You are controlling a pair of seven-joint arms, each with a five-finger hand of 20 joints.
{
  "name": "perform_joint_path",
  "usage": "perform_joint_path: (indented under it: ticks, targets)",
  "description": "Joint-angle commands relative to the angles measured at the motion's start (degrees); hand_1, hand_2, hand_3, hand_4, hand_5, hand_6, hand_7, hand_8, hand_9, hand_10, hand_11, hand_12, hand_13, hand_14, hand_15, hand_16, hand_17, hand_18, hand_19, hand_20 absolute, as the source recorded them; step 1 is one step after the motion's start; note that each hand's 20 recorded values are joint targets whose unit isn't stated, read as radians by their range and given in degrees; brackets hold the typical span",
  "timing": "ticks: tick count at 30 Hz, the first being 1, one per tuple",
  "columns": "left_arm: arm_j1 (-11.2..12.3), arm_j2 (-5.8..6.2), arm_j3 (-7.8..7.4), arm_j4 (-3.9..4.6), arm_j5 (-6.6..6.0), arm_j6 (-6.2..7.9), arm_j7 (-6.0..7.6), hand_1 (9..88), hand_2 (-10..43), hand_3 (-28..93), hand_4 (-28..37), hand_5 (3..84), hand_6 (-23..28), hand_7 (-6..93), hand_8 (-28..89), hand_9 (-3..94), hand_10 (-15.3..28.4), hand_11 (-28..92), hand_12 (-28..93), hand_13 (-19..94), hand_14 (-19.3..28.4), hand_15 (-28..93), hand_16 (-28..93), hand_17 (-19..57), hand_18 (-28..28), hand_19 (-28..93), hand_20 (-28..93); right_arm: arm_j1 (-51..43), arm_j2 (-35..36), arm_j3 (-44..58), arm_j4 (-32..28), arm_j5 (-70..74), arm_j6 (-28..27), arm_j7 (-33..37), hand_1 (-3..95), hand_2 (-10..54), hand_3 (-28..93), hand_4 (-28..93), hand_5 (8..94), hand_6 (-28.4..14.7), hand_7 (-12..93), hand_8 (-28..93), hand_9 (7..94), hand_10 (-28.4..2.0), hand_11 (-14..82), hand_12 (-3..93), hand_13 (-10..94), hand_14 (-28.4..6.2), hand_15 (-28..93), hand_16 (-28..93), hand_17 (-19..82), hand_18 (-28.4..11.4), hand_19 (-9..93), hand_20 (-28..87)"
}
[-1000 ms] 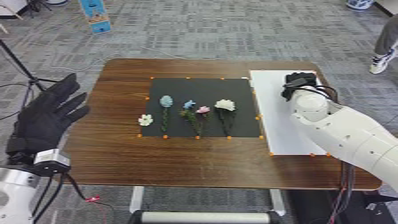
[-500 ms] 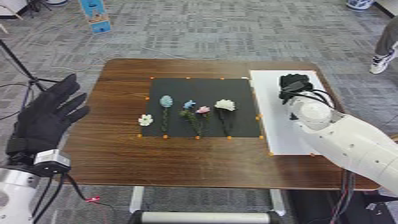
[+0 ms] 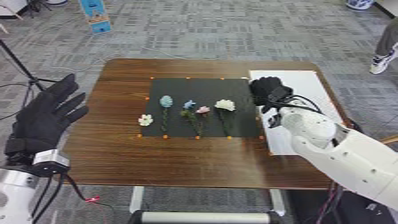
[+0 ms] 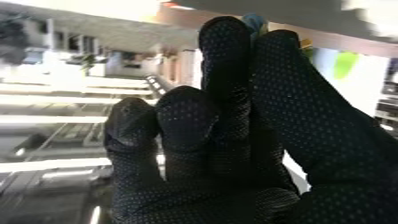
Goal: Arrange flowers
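Head view: flwr (image 3: pixel 225 105) nr R hand (image 3: pixel 268 91)

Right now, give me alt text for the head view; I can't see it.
Five flowers, two white, two blue and one pink, are on a black mat on a wooden table, one white one at the mat's left edge. The right hand is at its right edge, beside a white sheet; the left hand is open, at far left.

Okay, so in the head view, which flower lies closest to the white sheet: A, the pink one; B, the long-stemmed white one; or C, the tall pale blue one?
B: the long-stemmed white flower lies farthest right on the dark sheet, toward the white sheet.
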Motion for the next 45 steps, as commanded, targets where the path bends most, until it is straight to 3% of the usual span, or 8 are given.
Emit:
perform_joint_path:
  ticks: [1,13,19,26,32,37,45]
  targets:
    - [0.3,-0.42,-0.50,-0.49,-0.11,0.25,0.01,22.1,-8.3,67,-28.3,24.0,1.5,15.3,-8,18.6,8.6,11,18,14,13.4,11,4,-11.8,19.0,37,8,-0.9,-0.4,0.0,-0.4,-0.4,-3.5,-2.4,51.3,-9.5,82,-28,69.2,2.8,50,4,83.9,-5.7,20.9,50.0,67,-5.8,73,43,37,-19.0,89,56]
    - [0.6,-0.46,-0.77,-0.54,-0.19,0.15,0.15,22.0,-8.4,67,-28.3,23.9,1.4,15.4,-8,18.6,8.5,11,18,14,13.3,11,4,-11.8,19.0,37,8,-4.6,-0.2,1.2,-3.1,-0.8,-5.2,-3.8,50.9,-9.5,82,-28,70.3,3.6,49,3,84.9,-5.4,18.7,47.5,66,-5.8,73,42,37,-19.1,89,56]
    - [0.0,-0.09,-0.25,-0.18,-0.26,-0.31,-0.22,21.9,-8.3,67,-28.3,23.9,1.3,15.5,-8,18.6,8.4,11,19,14,13.2,11,4,-11.8,19.0,37,8,-5.4,-1.0,0.3,-2.3,-0.2,1.0,-4.2,50.7,-9.5,82,-28,70.8,3.6,48,3,85.5,-5.2,18.0,47.0,66,-5.8,73,42,37,-19.2,89,56]
    - [-0.4,0.09,-0.09,0.01,-0.29,-0.53,-0.36,22.1,-8.3,67,-28.3,23.8,1.3,15.6,-9,18.6,8.4,11,18,14,13.2,11,4,-11.8,18.9,37,8,-4.9,-2.1,-1.0,-0.3,-3.5,2.4,-3.4,50.7,-9.5,80,-28,70.4,3.6,47,4,85.2,-4.6,17.3,47.5,67,-5.8,74,41,37,-19.2,90,57]
    - [-0.1,0.15,-0.30,-0.06,-0.33,-0.63,-0.43,22.2,-8.3,67,-28.3,23.9,1.3,15.7,-9,18.7,8.4,11,18,14,13.2,11,4,-11.8,18.9,37,8,-5.2,-1.2,-1.1,-1.1,-4.5,1.0,-3.6,45.4,-9.5,76,-28,61.2,3.5,47,3,77.6,-5.3,16.5,46.3,63,-6.5,78,36,35,-18.7,89,58]
    - [-0.4,0.32,-0.15,0.20,-0.35,-0.65,-0.57,22.4,-8.2,66,-28.3,24.0,1.4,15.7,-9,18.7,8.4,11,18,14,13.2,11,4,-11.7,18.9,37,8,-5.0,-0.9,-1.2,-1.2,-6.8,-0.9,-3.6,40.8,-9.5,79,-28,57.5,3.0,43,3,67.1,-7.7,28.8,34.5,60,-7.3,79,35,33,-18.8,88,60]
    - [-0.1,0.27,-0.31,0.03,-0.32,-0.85,-0.39,22.6,-8.0,66,-28.3,24.1,1.5,15.9,-9,18.8,8.4,11,18,14,13.2,11,4,-11.5,18.9,37,8,-4.1,0.2,-1.4,-1.4,-10.2,-2.5,-3.1,37.6,-9.5,84,-28,55.2,2.8,41,-5,62.3,-8.6,34.8,26.8,58,-7.7,79,35,31,-19.0,87,60]
